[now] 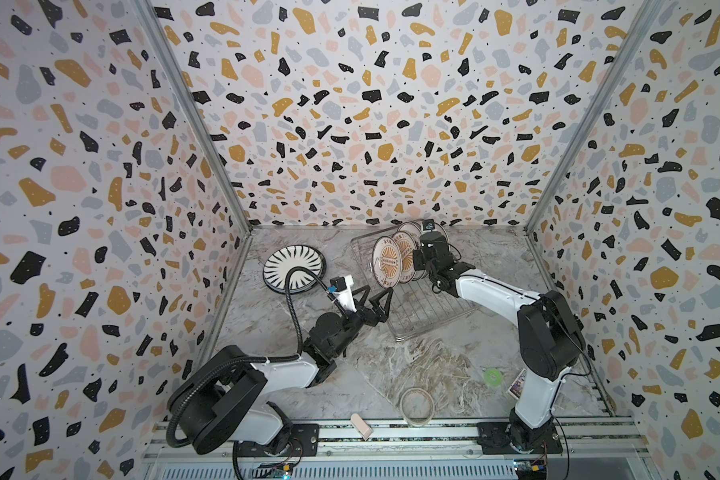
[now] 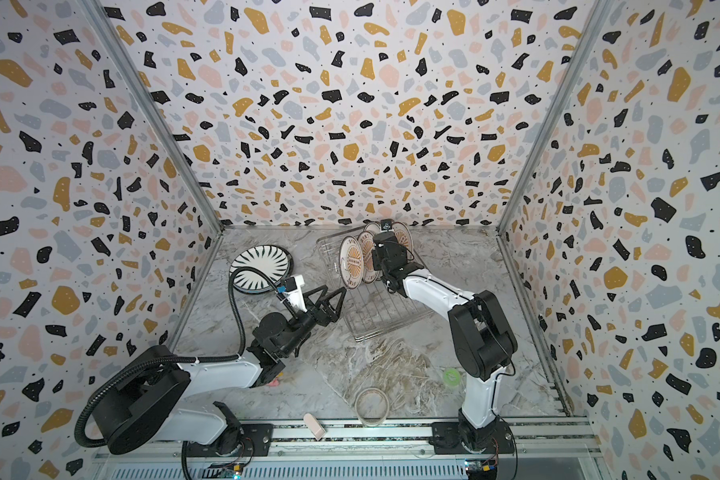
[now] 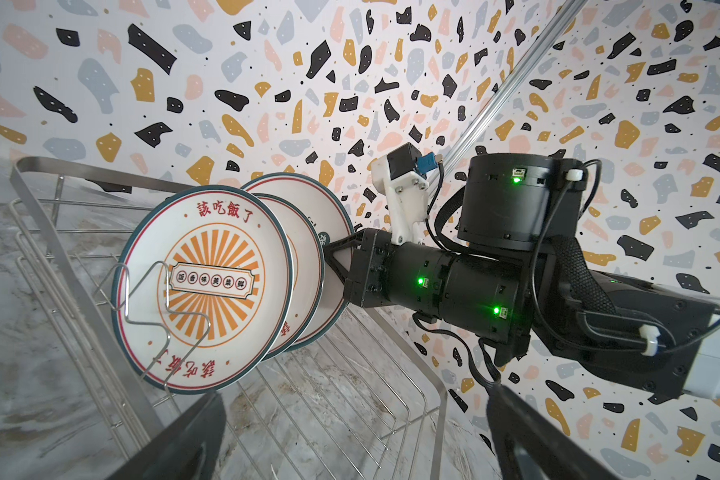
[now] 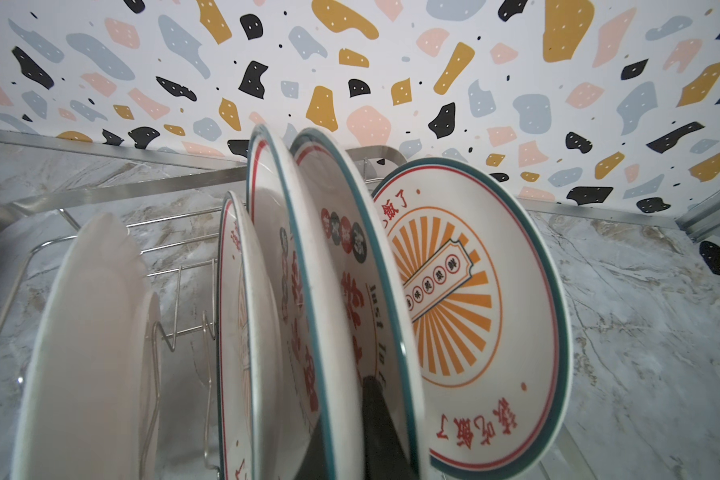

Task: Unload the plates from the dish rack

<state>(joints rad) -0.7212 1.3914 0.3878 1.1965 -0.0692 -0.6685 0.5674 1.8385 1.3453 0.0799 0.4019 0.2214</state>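
Plainly, a grey marbled desk (image 1: 391, 374) is boxed by three terrazzo-print walls (image 1: 350, 124). One dish rack (image 1: 429, 311) stands by the back edge with at least four upright plates (image 1: 385, 262). One striped plate (image 1: 294, 266) lies flat near the back left corner. Left jaws gape wide; right jaws pinch one upright plate's rim. One tape ring (image 1: 416, 422) lies near the front edge.

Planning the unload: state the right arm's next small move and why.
Probably lift straight up: the right gripper is shut on the character plate, standing in the dish rack between close neighbouring plates that a sideways pull could knock.
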